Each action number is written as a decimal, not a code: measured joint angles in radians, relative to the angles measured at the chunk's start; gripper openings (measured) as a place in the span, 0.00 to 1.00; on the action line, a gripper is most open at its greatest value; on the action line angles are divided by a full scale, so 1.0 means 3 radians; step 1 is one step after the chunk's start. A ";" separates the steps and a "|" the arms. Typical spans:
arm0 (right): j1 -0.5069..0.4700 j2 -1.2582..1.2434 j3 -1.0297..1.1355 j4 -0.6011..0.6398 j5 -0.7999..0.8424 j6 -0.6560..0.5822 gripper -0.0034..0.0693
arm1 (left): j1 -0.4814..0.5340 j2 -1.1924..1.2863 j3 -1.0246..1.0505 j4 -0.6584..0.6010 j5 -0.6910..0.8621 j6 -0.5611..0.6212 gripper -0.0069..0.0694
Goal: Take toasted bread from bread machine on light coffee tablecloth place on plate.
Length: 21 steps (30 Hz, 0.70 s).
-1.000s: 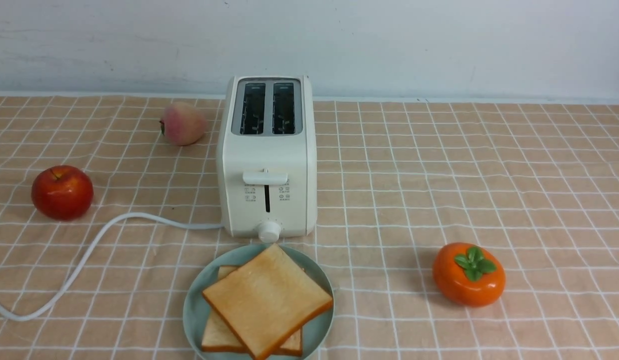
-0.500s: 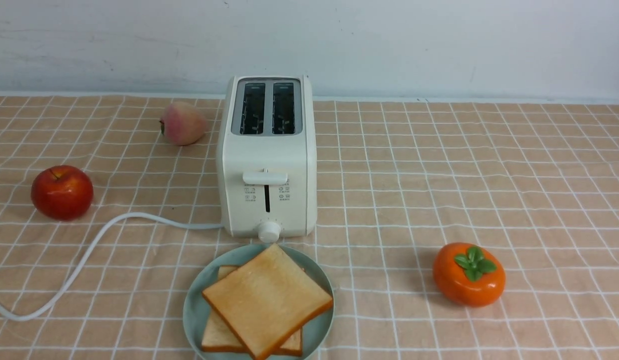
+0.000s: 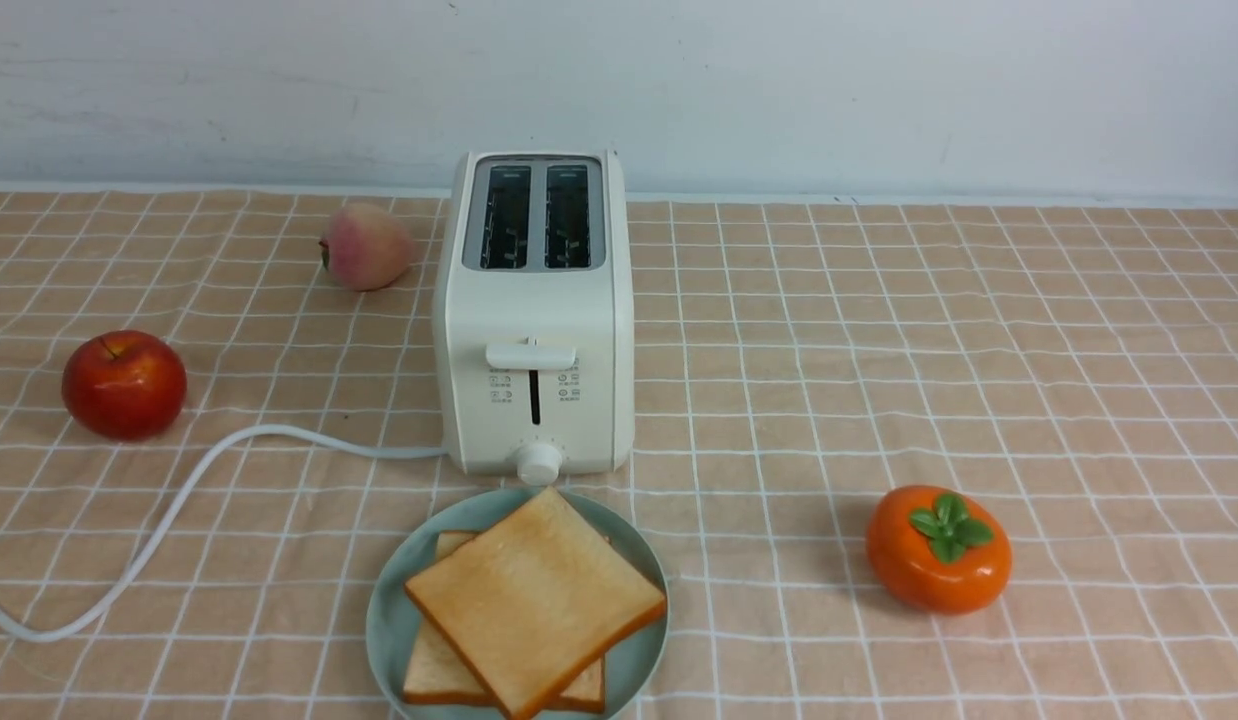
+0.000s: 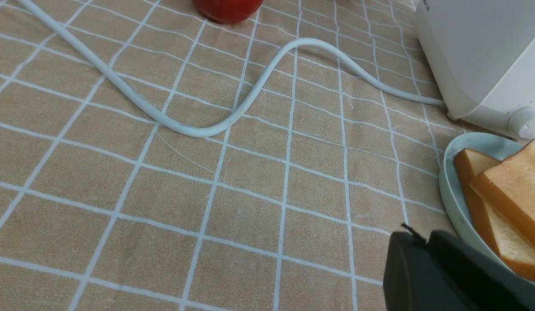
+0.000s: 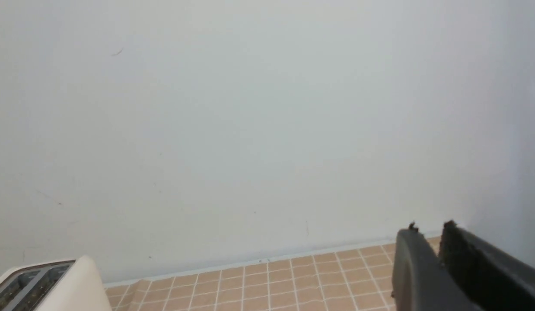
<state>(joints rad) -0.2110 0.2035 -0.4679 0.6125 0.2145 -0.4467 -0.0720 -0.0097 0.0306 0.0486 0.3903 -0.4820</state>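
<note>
Toasted bread (image 3: 535, 600): two slices stacked on plate (image 3: 391, 620).
Bread machine (image 3: 535, 330): slots empty.
Left tool (image 4: 423, 242): fingers together, right tool (image 5: 427, 242): fingers slightly apart, both holding nothing.

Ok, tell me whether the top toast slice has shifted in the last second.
No. The top toast slice keeps its corner just below the toaster's knob.

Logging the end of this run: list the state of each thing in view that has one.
bread machine: both slots empty, lever up
toasted bread: two slices stacked askew on the plate
plate: holding both slices, right in front of the bread machine
cord: lying loose on the tablecloth
left gripper: shut, empty
right gripper: slightly open, empty, raised toward the wall
</note>
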 joint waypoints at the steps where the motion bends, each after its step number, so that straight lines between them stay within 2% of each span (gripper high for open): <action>1: -0.0003 -0.0011 0.0010 -0.0017 0.0000 0.0005 0.18 | 0.0000 0.0000 0.0000 0.0000 0.0000 0.0000 0.15; 5: 0.0037 -0.0040 0.0132 -0.0669 0.0119 0.0412 0.18 | 0.0000 0.0000 0.0000 -0.0001 0.0000 0.0000 0.15; 6: 0.0063 -0.0042 0.0161 -0.0856 0.0152 0.0578 0.18 | 0.0000 0.0000 0.0000 -0.0001 0.0000 0.0000 0.15; 7: 0.0140 -0.0042 0.0243 -0.1235 0.0199 0.0991 0.19 | 0.0000 0.0000 0.0000 -0.0001 0.0000 0.0000 0.15; 8: 0.0197 -0.0042 0.0298 -0.1459 0.0217 0.1214 0.19 | 0.0000 0.0000 0.0000 -0.0001 0.0000 0.0000 0.15; 12: 0.0423 -0.0055 0.0519 -0.1977 0.0243 0.1740 0.19 | 0.0000 0.0000 0.0000 -0.0001 0.0000 0.0000 0.16; 18: 0.0721 -0.0320 0.0940 -0.2071 0.0240 0.1700 0.19 | 0.0000 0.0000 0.0000 -0.0001 0.0000 0.0000 0.16; 21: 0.0740 -0.0540 0.1294 -0.2084 0.0233 0.1629 0.20 | 0.0000 0.0000 0.0000 -0.0001 0.0000 0.0000 0.17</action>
<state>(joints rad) 0.0109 0.0414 -0.0796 -0.0126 0.2843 0.0420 -0.0720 -0.0097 0.0306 0.0484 0.3903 -0.4820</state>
